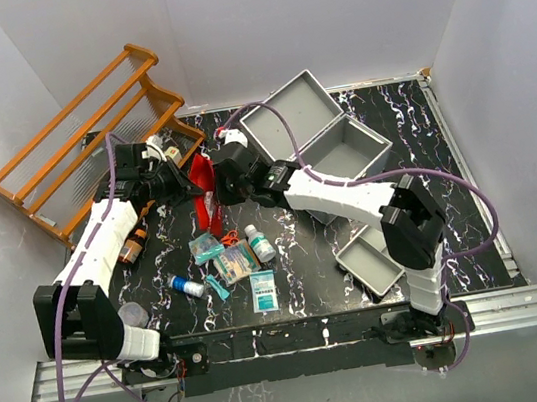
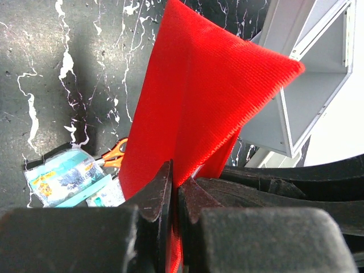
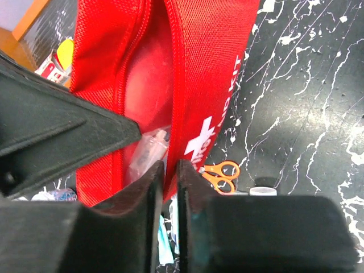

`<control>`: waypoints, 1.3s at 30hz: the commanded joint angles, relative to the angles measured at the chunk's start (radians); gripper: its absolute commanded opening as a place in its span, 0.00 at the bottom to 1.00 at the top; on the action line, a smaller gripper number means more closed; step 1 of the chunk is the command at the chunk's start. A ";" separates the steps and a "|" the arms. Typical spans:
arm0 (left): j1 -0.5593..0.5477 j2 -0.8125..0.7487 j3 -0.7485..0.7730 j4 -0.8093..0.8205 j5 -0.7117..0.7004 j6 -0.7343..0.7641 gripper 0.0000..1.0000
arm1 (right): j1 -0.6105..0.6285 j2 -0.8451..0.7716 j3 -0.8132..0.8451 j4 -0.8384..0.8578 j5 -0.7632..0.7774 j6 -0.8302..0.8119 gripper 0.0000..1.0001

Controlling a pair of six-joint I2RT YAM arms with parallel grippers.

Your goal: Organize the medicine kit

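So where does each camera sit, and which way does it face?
Top external: high behind the robot, looking down on the table; both arms show.
Left wrist: on the left arm, past the left gripper pinching the red pouch, toward the grey case.
Right wrist: looking down the right gripper into the opened pouch.
Both wrist views share pouch and orange scissors.

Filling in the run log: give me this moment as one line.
left gripper: shut on red pouch | right gripper: shut on red pouch | medicine kit: lid open
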 commanded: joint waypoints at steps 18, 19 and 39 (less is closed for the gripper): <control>-0.003 -0.014 -0.055 -0.009 0.062 0.024 0.30 | -0.003 0.053 0.171 -0.008 0.041 0.007 0.00; -0.004 -0.010 -0.057 -0.009 0.060 0.023 0.28 | -0.003 0.053 0.169 -0.005 0.038 0.006 0.00; -0.003 -0.002 0.059 -0.150 -0.216 0.128 0.00 | -0.003 -0.126 -0.023 0.046 -0.081 -0.083 0.56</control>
